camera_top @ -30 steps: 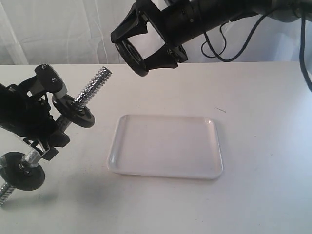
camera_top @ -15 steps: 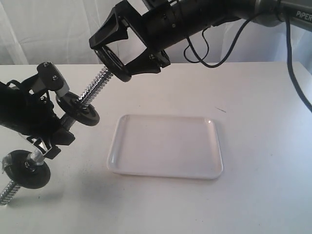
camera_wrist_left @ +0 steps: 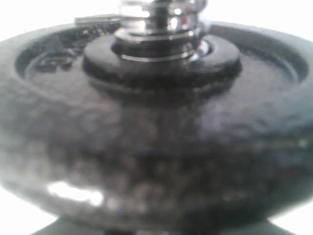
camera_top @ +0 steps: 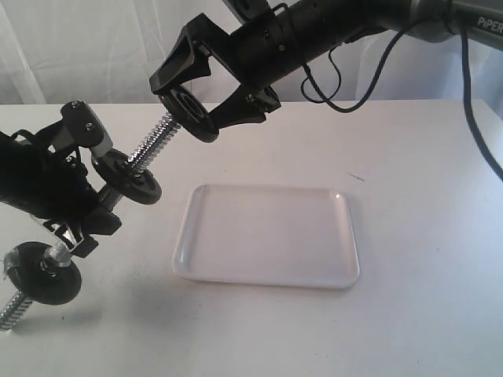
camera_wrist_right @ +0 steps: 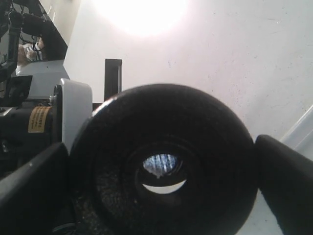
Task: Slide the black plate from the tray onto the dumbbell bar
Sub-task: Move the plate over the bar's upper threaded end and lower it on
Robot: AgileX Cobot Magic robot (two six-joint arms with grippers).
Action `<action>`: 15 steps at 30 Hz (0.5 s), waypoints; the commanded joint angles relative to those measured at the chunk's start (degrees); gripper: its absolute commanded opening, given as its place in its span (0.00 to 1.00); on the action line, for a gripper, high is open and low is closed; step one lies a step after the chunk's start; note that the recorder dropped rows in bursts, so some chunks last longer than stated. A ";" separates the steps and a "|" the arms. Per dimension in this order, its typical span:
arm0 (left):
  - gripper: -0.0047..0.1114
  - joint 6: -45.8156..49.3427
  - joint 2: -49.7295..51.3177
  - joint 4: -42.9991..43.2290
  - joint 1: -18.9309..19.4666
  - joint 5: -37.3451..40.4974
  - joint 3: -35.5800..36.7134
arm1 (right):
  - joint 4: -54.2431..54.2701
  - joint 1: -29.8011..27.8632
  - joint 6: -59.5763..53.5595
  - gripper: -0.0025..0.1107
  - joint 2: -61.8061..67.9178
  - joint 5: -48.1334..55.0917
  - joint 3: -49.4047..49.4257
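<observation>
Far left, over the near-left part of the white desk [camera_top: 424, 236]: left hand [camera_top: 85, 200], black, clamped around the middle of the dumbbell bar [camera_top: 152, 141]. Bar held off the desk and tilted, low end near and left, high end far and right. On the low end, a black disc [camera_top: 43, 276] with bare thread sticking out beyond it. Just right of the hand, a second black disc [camera_top: 126, 179], then a bare stretch of chrome thread rising to the tip. In the left wrist view, one of these discs [camera_wrist_left: 156, 147] filling the picture, blurred, with the bar's chrome thread coming out of its hub.

Centre left, at the high tip of the thread: the black plate [camera_top: 194, 111], in the air and clear of the tray, pinched by its rim between the two fingers of the right hand [camera_top: 208, 90]. Flat face turned toward the bar, tip meeting the plate in the exterior view. In the right wrist view, the plate [camera_wrist_right: 161, 117] between dark fingers [camera_wrist_right: 286, 181], with the threaded tip glimpsed through the central hole, toward one edge of it. Whether already inside the hole: impossible to tell.

Centre: the tray [camera_top: 267, 280], white and glossy, flat on the desk, near and right of the plate, well apart from both hands.

Right: black right arm [camera_top: 354, 23], extending from the far right to the plate.
</observation>
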 commanded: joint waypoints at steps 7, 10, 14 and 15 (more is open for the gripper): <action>0.04 1.73 -2.90 -8.67 -0.18 -1.28 -1.53 | 3.78 0.11 -0.48 0.02 -1.20 0.22 -0.20; 0.04 4.20 -2.90 -11.11 -0.18 -0.96 -1.53 | 3.89 0.11 -0.48 0.02 -1.20 0.22 -0.20; 0.04 6.31 -2.90 -12.98 -0.18 -0.27 -1.53 | 6.99 0.11 -0.73 0.02 -1.20 0.22 -0.20; 0.04 6.31 -2.90 -12.98 -0.18 -0.27 -1.53 | 7.40 0.11 -0.76 0.02 -1.20 0.22 -0.20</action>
